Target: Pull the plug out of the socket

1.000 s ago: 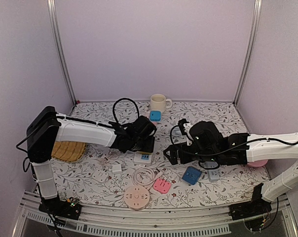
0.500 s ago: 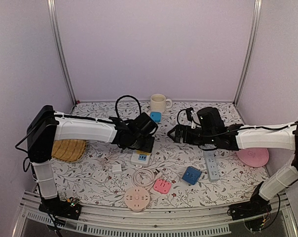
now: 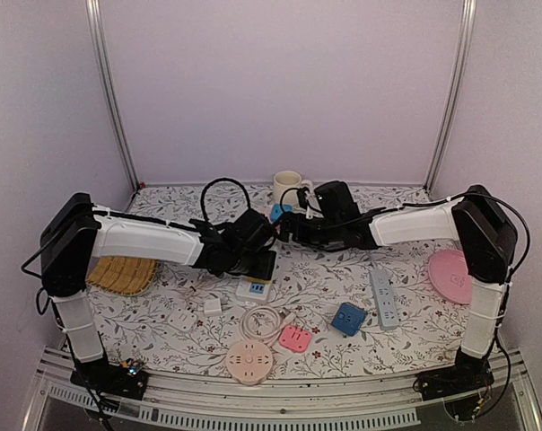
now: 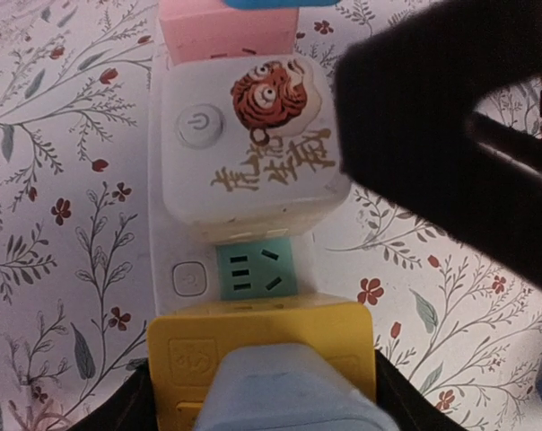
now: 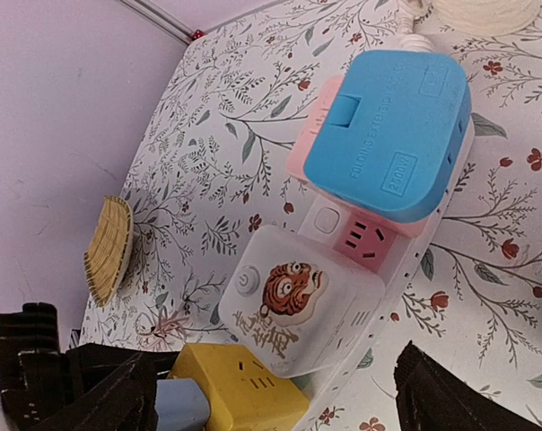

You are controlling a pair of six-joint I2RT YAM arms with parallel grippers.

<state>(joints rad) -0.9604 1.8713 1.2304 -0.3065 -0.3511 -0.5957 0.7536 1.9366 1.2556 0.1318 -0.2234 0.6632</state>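
From above, you have the white power strip lying mid-counter, running from 12 to 6 o'clock, its far end near the mug. The blue plug sits at that 12 o'clock end. Your left gripper covers the middle of the strip. Your right gripper hangs at 3 o'clock of the blue plug, just beside it.

In the left wrist view the strip runs straight up the frame. The yellow plug is at 6 o'clock with a pale blue block on top of it. Above it comes a free green socket, then the white tiger adapter, then a pink adapter at 12 o'clock. Your left fingers press against both sides of the yellow plug, clamped on it. The black mass at 2 o'clock is your right gripper.

In the right wrist view your right fingers stand apart with nothing gripped. The blue plug is at 1 o'clock, seated on the pink adapter in the strip. The tiger adapter is at 6 o'clock, the yellow plug at 7, and a woven mat at 9.
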